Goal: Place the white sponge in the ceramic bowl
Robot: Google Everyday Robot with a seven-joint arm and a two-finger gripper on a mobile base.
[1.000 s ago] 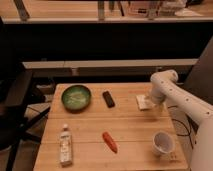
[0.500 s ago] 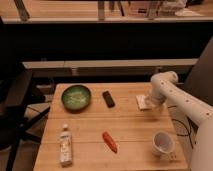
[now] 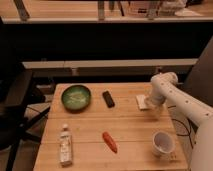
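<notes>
Camera view: we see gripper (image 3: 155, 106) low over right end of table (image 3: 130, 131), jaws spread, holding nothing. White sponge (image 3: 142, 101) flat on table, just beside gripper on bowl side; long axis unclear. Ceramic bowl (image 3: 76, 97) well apart, beyond black bar (image 3: 108, 98).

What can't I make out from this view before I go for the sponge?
Camera view:
- Sponge: right edge hidden behind the pincer hanging at it; contact unclear.
- Bottle: label too blurred to read.
- Arm: cut off by the right edge.
</notes>
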